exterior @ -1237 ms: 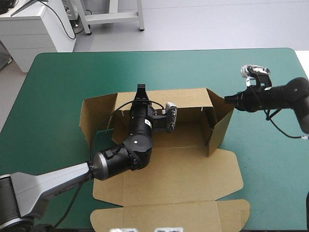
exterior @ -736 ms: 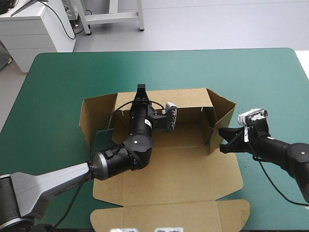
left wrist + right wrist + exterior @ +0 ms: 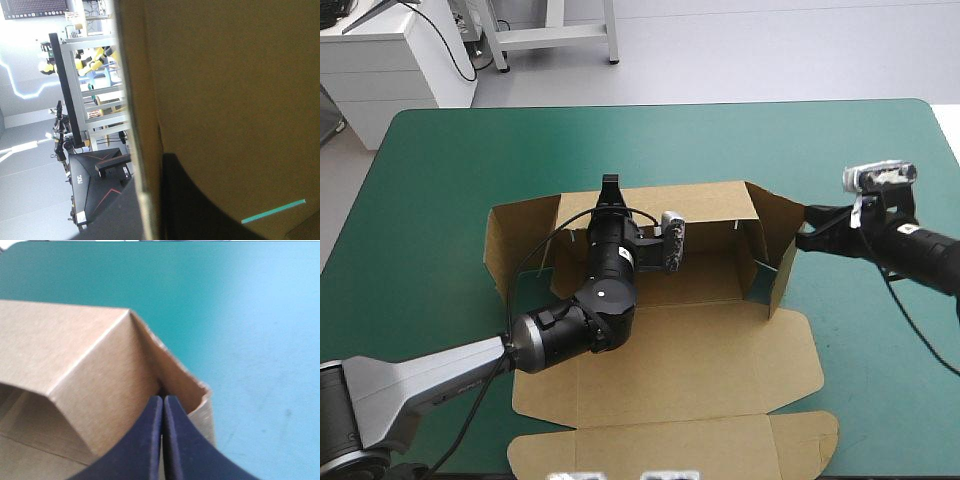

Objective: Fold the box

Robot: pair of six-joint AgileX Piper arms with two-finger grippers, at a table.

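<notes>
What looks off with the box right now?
On the box, the right wall stands askew, splayed outward instead of square to the back wall. The right gripper, shut, touches its top corner. Nothing looks torn.

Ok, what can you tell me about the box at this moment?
The box is brown board, half formed on the teal-green table: back and side walls raised, lid panel with its tabs flat toward the near edge. The left gripper pinches the back wall; the right gripper, shut, touches the right wall from outside.
</notes>
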